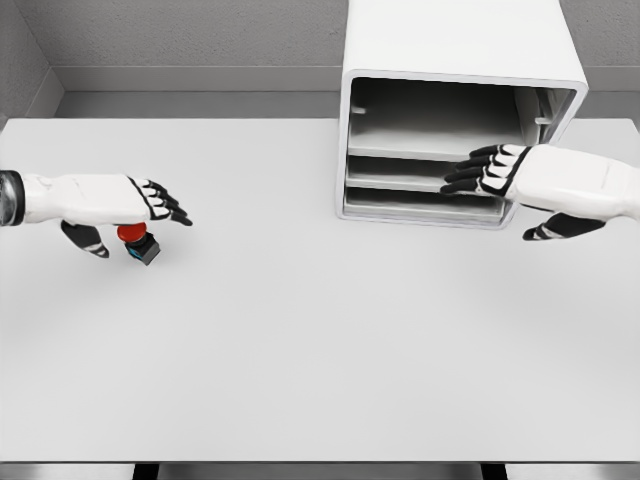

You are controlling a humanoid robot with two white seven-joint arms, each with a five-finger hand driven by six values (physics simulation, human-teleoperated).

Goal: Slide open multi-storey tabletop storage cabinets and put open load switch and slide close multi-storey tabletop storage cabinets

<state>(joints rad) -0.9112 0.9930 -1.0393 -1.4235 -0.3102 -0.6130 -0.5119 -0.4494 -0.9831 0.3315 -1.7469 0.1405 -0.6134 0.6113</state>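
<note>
A white multi-storey cabinet (455, 60) stands at the back right of the table, its front open, showing several shelves or drawers inside. My right hand (483, 170) reaches in from the right, its dark fingers extended over the front edge of the middle drawer (400, 182), holding nothing. The load switch (137, 240), with a red round button on a dark body, lies on the table at the left. My left hand (160, 203) hovers just above it, fingers stretched out and thumb hanging down beside it, not closed on it.
The white table (300, 340) spreads wide between the switch and the cabinet. Grey walls rise behind the table. The table's front edge runs along the bottom of the view.
</note>
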